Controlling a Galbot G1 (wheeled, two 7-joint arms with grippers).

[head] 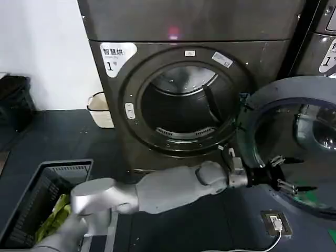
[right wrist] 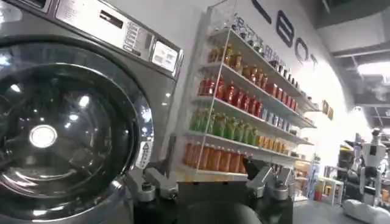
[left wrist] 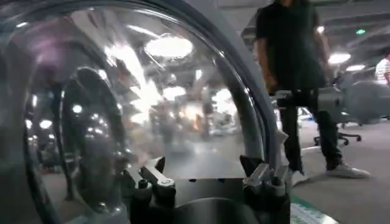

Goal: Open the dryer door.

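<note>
The dryer door (head: pixel 294 142) already stood swung wide to the right of the dryer (head: pixel 184 105), its drum mouth exposed, with the left gripper (head: pixel 281 176) spread open against the door's inner face.

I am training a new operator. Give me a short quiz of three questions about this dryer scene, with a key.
1. True or false: the door is shut over the drum mouth.
2. Which gripper is at the door? A. left B. right C. both
3. Fill in: the white sticker on the dryer shows the number ___.

Key
1. False: the door is swung open to the robot's right.
2. A: the left gripper, open, is by the door's inner face; the right gripper, also open, faces another machine.
3. 1
</note>
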